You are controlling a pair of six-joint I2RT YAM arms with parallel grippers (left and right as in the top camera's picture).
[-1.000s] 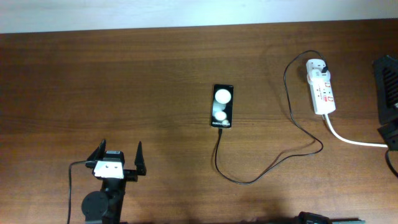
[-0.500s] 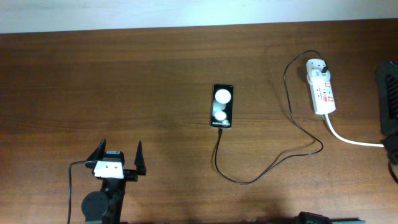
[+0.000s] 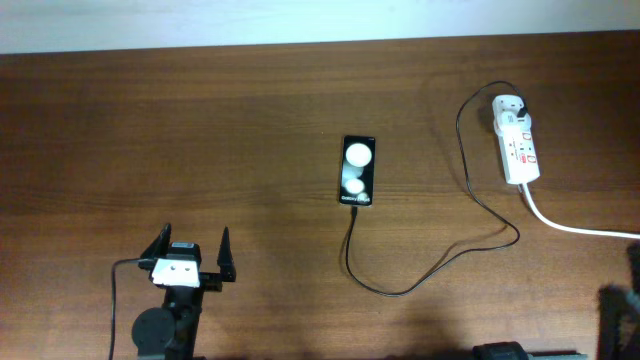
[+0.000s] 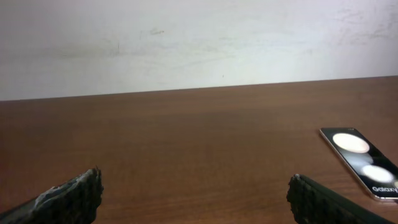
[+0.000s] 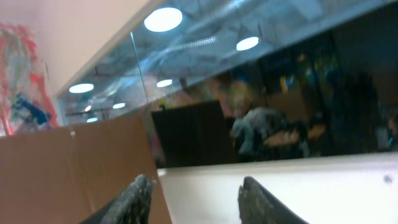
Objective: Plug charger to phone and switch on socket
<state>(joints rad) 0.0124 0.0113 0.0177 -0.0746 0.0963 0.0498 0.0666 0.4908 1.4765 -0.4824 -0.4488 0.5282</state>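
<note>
The phone [image 3: 358, 170] lies face up in the middle of the table, and shows at the right of the left wrist view [image 4: 364, 163]. The charger cable [image 3: 400, 290] meets the phone's near end, loops right and runs up to a black plug [image 3: 523, 106] seated in the far end of the socket strip [image 3: 519, 150]. My left gripper [image 3: 190, 250] is open and empty at the front left, well away from the phone; its fingers stand wide apart [image 4: 196, 199]. My right gripper [image 5: 196, 202] is open and empty, pointing off the table at a wall and a room.
The strip's thick white cord [image 3: 570, 226] runs off the right edge. A dark blurred part of my right arm [image 3: 615, 320] sits in the front right corner. A pale wall borders the table's far edge [image 3: 320, 40].
My right arm has left the right edge beside the socket strip and dropped back to the front right corner. The left arm, phone and cable have not moved.
</note>
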